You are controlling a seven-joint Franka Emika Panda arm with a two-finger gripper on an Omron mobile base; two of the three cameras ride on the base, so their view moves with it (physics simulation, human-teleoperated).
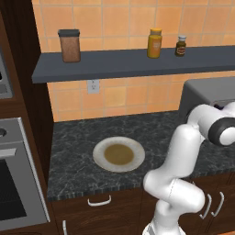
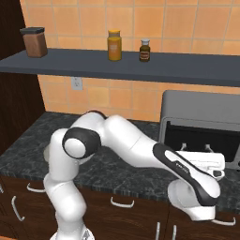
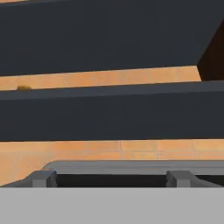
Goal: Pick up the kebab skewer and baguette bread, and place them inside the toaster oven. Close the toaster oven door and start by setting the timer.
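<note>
The toaster oven (image 2: 201,105) stands at the right end of the counter, a grey box with a dark front; its side also shows in the left base view (image 1: 206,92). My gripper (image 2: 195,148) is right in front of that dark front, open, with nothing between its fingers. In the hand view the gripper (image 3: 111,178) points up over the oven's grey top edge (image 3: 131,166), its fingertips (image 3: 43,178) far apart. My hand and forearm cover the lower front, so I cannot tell how the toaster oven door stands. The kebab skewer and baguette bread are out of view.
A round plate (image 1: 135,167) with a brownish middle lies on the dark stone counter (image 1: 73,151), left of the arm. Above hangs a dark shelf (image 1: 128,66) with a brown canister (image 1: 69,46), a yellow jar (image 1: 154,43) and a small bottle (image 1: 181,46). A built-in oven (image 1: 16,183) is at far left.
</note>
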